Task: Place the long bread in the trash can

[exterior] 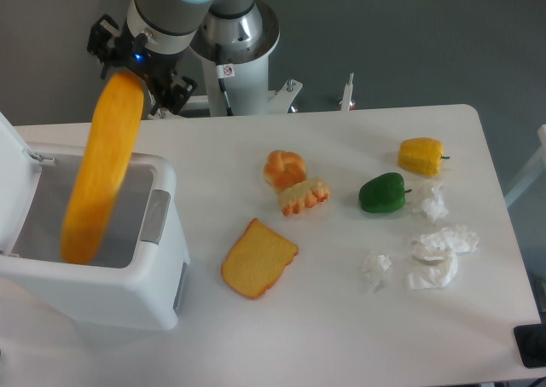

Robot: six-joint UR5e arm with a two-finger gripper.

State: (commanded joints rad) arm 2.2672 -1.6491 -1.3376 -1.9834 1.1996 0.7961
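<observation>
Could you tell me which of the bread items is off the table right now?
The long bread: it is falling from the opened gripper into the open trash can, while the toast slice and small rolls lie on the table.

Bright, even overhead light; soft shadows, slight blur throughout.

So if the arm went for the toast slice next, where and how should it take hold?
The toast slice lies flat on the table, so probably from straight above, fingers closing across its narrower width near the middle. Open table surrounds it, leaving room for both fingers, though its thin edge offers little height.
</observation>
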